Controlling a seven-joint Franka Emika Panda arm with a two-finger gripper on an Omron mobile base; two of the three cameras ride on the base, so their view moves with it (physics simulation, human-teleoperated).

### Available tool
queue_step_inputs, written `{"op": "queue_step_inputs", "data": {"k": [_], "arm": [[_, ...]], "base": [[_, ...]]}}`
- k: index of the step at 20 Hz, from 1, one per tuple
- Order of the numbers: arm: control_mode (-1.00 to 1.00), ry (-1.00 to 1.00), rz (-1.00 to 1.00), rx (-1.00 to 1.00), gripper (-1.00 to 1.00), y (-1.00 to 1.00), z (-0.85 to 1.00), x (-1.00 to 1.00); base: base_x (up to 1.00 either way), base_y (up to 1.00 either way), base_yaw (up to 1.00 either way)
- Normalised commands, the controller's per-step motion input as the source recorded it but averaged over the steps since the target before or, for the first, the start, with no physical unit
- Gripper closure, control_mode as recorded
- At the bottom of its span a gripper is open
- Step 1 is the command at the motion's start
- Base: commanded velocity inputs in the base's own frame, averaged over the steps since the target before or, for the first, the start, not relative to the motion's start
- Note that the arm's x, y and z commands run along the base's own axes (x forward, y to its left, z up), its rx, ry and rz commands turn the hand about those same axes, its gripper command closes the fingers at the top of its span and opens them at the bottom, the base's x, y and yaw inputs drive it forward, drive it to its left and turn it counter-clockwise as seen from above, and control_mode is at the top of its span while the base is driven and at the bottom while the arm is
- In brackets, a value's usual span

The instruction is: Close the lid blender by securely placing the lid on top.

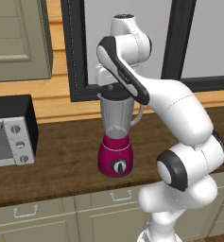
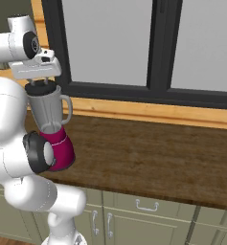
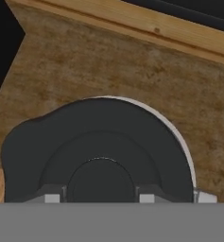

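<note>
The blender (image 1: 115,158) stands on the wooden counter, a magenta base under a tall clear grey jar (image 1: 117,116). The black lid (image 1: 114,92) lies over the jar's mouth, and my gripper (image 1: 111,85) comes down on it from above. From the right, the lid (image 2: 41,88) caps the blender (image 2: 49,115) directly under the gripper (image 2: 38,80). The hand view looks straight down on the lid (image 3: 99,137), with the jar's pale rim showing along its right edge. There my gripper (image 3: 100,197) is shut on the lid's raised centre, one fingertip (image 3: 52,198) on each side.
A black-and-silver toaster oven (image 1: 9,130) stands on the counter (image 1: 61,160) left of the blender. A dark-framed window (image 2: 153,48) runs behind. The counter (image 2: 148,153) stretches right of the blender. Cabinet drawers (image 1: 118,196) lie below.
</note>
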Motion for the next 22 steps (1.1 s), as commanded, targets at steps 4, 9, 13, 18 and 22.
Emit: {"op": "queue_step_inputs", "data": {"k": [4,9,13,18,22], "arm": [[-1.0,0.0,0.0,-0.07,1.0,-0.28,-0.12,0.0],[-1.0,0.0,0.0,-0.04,1.0,-0.34,-0.06,0.0],[-1.0,0.0,0.0,-0.02,1.0,-0.24,-0.01,0.0],[-1.0,0.0,0.0,0.0,1.0,0.02,-0.02,0.0],[-1.0,0.0,0.0,0.0,1.0,0.18,0.0,0.0]], "base": [[0.0,0.0,0.0],[0.0,0.0,0.0],[0.0,0.0,0.0],[0.0,0.0,0.0],[0.0,0.0,0.0]]}}
